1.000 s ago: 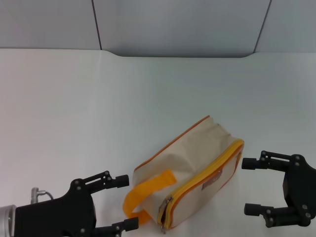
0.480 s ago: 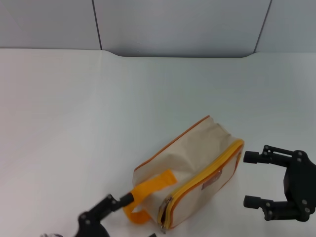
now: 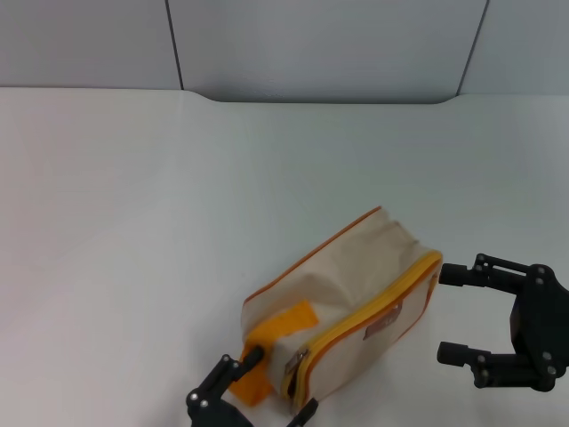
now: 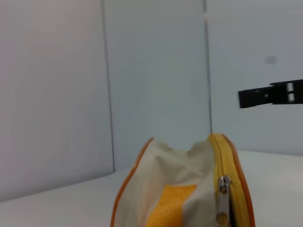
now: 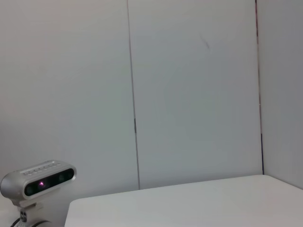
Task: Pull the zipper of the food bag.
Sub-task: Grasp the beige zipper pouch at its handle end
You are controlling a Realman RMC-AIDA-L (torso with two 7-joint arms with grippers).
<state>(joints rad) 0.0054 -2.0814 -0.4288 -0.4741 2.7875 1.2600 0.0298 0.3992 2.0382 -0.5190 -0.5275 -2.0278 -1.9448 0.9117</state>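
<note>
Both end effectors gape open: left (image 3: 252, 398) straddling the food bag (image 3: 342, 307)'s zipper (image 3: 369, 312) end, right (image 3: 449, 313) beside it.

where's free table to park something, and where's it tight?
Free: the white table from the food bag out to the left edge, and the strip between bag and back wall. Tight: the near edge, where the left end effector, open, straddles the bag's strap and zipper end, and the right end effector, open, sits beside its right end.
</note>
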